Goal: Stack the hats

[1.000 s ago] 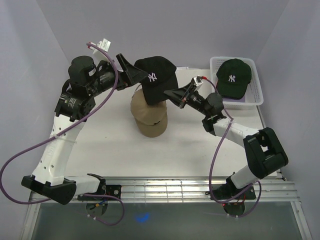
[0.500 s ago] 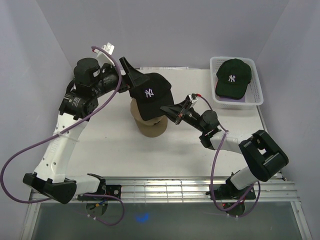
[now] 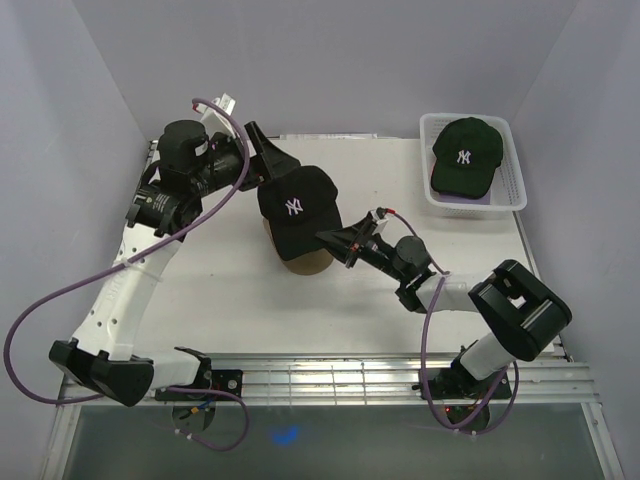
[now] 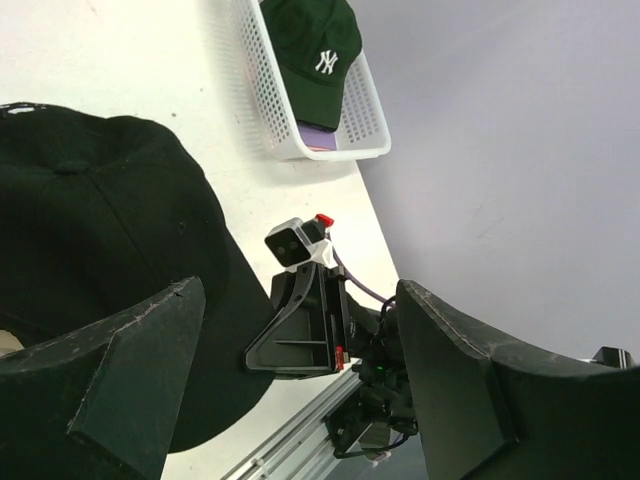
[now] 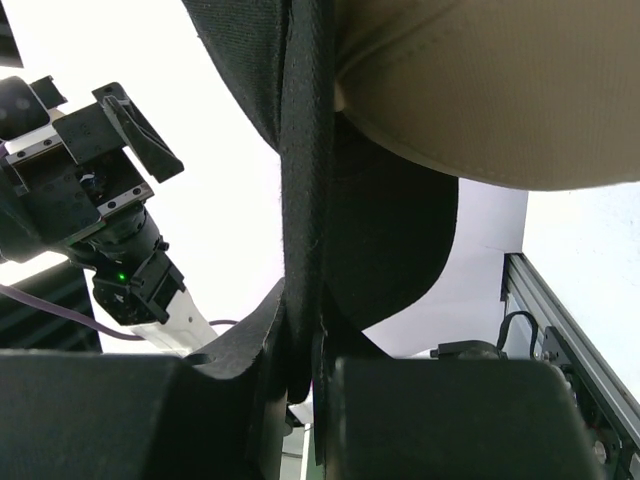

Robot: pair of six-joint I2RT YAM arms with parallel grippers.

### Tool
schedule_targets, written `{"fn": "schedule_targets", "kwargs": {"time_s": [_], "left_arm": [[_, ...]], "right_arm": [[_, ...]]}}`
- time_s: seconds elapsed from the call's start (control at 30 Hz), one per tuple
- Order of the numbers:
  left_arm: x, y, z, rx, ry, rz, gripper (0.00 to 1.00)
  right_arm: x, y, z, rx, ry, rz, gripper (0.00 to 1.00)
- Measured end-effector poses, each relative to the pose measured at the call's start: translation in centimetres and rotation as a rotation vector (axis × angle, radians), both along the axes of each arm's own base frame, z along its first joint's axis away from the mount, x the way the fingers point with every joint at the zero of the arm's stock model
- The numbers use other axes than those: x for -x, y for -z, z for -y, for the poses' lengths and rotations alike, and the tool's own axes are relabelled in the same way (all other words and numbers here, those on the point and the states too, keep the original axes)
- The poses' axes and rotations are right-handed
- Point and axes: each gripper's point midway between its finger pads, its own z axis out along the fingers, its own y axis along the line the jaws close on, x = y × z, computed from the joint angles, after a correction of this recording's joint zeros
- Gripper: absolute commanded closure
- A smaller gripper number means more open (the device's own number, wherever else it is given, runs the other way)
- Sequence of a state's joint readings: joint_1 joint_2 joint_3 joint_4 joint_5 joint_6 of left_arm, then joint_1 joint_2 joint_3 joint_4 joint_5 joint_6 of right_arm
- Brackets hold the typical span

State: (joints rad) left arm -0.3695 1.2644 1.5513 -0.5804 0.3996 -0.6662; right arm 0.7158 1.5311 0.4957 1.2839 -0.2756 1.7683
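Note:
A black cap with a white logo sits on top of a tan cap in the middle of the table. My right gripper is shut on the black cap's edge; in the right wrist view the black cloth is pinched between the fingers, with the tan cap just above. My left gripper is at the back of the black cap with its jaws wide apart; in the left wrist view the black cap lies beside the left finger. A dark green cap lies in the basket.
A white mesh basket stands at the back right, with a lavender cloth under the green cap. It also shows in the left wrist view. A metal rail runs along the table's near edge. Grey walls close in the sides.
The black cap has come down and toward the front, from above and behind the tan cap to resting over it. Both arms moved down with it.

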Motion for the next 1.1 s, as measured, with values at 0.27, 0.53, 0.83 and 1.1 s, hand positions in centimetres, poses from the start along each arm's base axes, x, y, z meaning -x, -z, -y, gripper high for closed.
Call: {"fn": "schedule_targets", "kwargs": {"time_s": [0.27,0.53,0.83,1.1], "left_arm": [[-0.6,2.1,-0.1,-0.032,-0.011,-0.035,0.12],[-1.5,4.1,-0.2,-0.073,-0.026,-0.056,0.13],[-3.0,7.5,-0.4,-0.141,-0.050,-0.103,0.13],[-3.0,10.7,-0.8,-0.194,-0.057,-0.156,0.13]], "right_arm": [[0.3,1.7,-0.1,0.019,0.010,-0.040,0.92],[0.9,5.2,-0.2,0.055,0.014,-0.108,0.92],[1.4,7.0,0.4,0.073,0.029,-0.124,0.92],[1.6,8.6,0.6,0.089,0.036,-0.140,0.80]]}}
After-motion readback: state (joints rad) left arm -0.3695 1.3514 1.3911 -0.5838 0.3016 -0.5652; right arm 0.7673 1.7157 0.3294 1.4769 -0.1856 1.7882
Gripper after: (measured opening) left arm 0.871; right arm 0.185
